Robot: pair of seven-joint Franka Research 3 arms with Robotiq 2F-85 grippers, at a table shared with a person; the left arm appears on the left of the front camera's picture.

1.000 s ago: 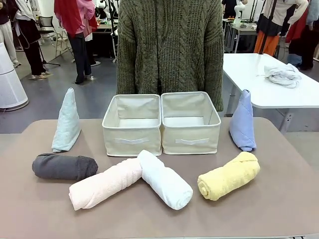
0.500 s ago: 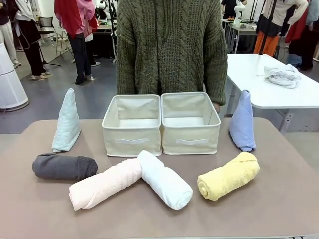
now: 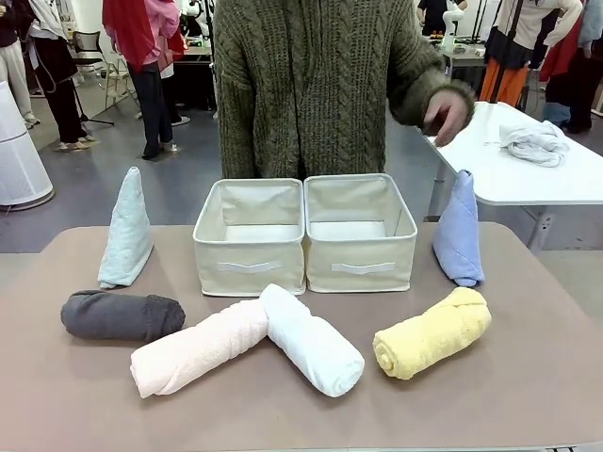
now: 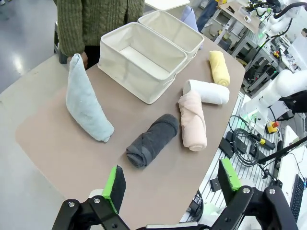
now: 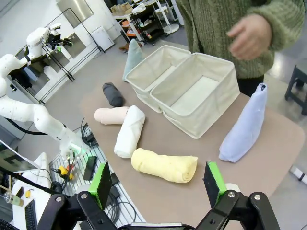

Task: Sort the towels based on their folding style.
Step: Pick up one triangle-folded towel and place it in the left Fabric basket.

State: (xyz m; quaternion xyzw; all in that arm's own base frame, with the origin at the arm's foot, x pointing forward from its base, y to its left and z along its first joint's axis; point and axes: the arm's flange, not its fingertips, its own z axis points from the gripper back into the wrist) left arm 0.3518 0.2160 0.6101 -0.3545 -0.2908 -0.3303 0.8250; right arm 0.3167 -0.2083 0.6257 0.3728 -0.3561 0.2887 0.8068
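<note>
Six towels lie on the brown table (image 3: 528,395). Rolled ones line the near side: dark grey (image 3: 122,315) (image 4: 152,140) (image 5: 113,94), pale pink (image 3: 198,347) (image 4: 193,120) (image 5: 110,115), white (image 3: 312,339) (image 4: 206,91) (image 5: 129,131) and yellow (image 3: 432,332) (image 4: 218,67) (image 5: 164,165). A pale teal triangle-folded towel (image 3: 125,229) (image 4: 87,106) (image 5: 133,57) stands at the left, a periwinkle blue one (image 3: 459,230) (image 5: 244,126) at the right. My left gripper (image 4: 171,184) hangs open above the table's left end. My right gripper (image 5: 157,184) hangs open above the right end. Neither holds anything.
Two beige fabric bins (image 3: 250,237) (image 3: 359,233) stand side by side at the table's far middle. A person in a green knit sweater stands behind them, one hand (image 3: 446,113) (image 5: 249,36) raised above the right bin. A white side table (image 3: 528,179) with a cloth bundle (image 3: 535,141) stands behind on the right.
The person's hand has risen from beside the right bin to chest height on the right. Towels, bins and both grippers have stayed put.
</note>
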